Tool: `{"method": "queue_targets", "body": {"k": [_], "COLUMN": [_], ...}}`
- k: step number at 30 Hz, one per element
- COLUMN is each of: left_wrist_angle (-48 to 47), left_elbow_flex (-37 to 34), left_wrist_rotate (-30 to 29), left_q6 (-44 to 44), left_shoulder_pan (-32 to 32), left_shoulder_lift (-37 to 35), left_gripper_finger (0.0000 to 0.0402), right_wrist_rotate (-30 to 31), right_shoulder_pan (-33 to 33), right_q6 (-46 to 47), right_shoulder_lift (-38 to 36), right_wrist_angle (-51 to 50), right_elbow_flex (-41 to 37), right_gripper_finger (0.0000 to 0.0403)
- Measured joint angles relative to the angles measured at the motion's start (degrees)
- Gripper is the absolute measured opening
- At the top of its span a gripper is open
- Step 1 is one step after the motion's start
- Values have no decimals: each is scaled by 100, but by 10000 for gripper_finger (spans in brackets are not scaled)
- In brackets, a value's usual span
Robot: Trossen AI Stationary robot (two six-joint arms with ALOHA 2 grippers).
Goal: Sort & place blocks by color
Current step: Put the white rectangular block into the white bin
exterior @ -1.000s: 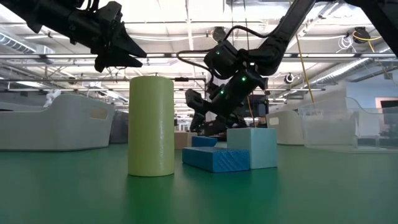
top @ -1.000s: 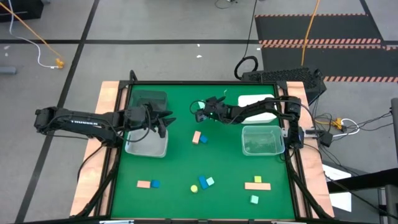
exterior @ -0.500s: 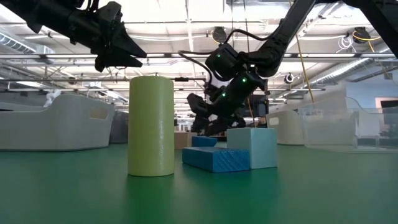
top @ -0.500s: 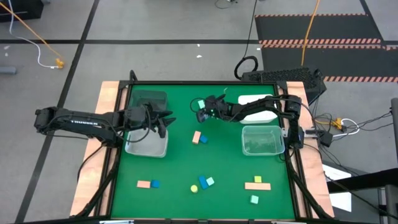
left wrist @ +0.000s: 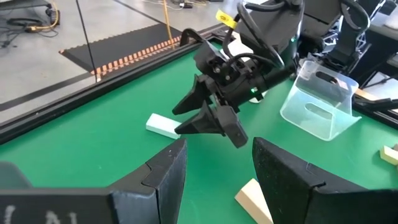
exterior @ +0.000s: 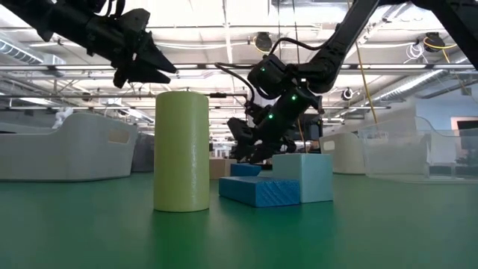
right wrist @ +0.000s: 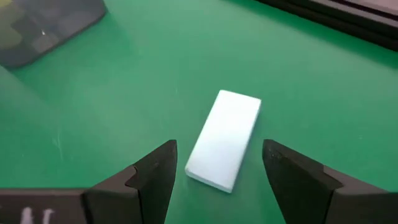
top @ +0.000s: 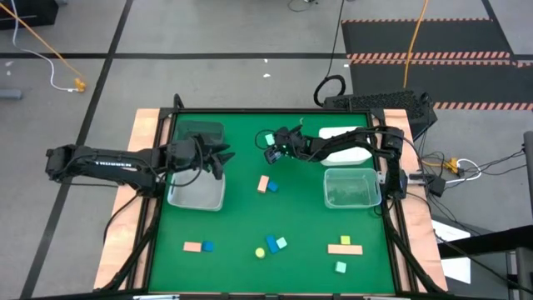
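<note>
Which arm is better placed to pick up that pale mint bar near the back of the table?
The right. Its open gripper hangs directly over the mint bar, fingers on either side of it. The left gripper hovers by the whitish bin on the left, farther away.

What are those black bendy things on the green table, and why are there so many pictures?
They are two robot arms, each ending in a two-finger claw called a gripper. Four cameras took these pictures at once: one above the green table, one down at table height, and one on each arm's wrist. Small toy blocks lie scattered about, like a yellow cylinder and a blue block. Plastic bins, such as the clear bin, wait for them. The right gripper is open, just above a pale mint bar, holding nothing. The left gripper is open and empty too, hovering by another bin.
</note>
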Motion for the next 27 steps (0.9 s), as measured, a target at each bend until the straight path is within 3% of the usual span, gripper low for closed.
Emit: {"method": "queue_targets", "body": {"k": [9,18,27], "left_wrist_angle": [0,-8,-86], "left_elbow_flex": [0,2,4], "left_wrist_rotate": [2,4,4], "left_q6": [-2,-4,-22], "left_shoulder_pan": [79,79,79], "left_shoulder_lift": [1,1,1], "left_gripper_finger": [186,186,186], "right_wrist_rotate": [-68,-360,130], "right_shoulder_pan": [-36,-241,-166], "right_q6": [-704,-609,-966], "right_shoulder_lift": [9,460,824], "right_wrist_angle": [3,336,850], "right_elbow_flex": [0,20,19], "right_gripper_finger": [231,231,211]}}
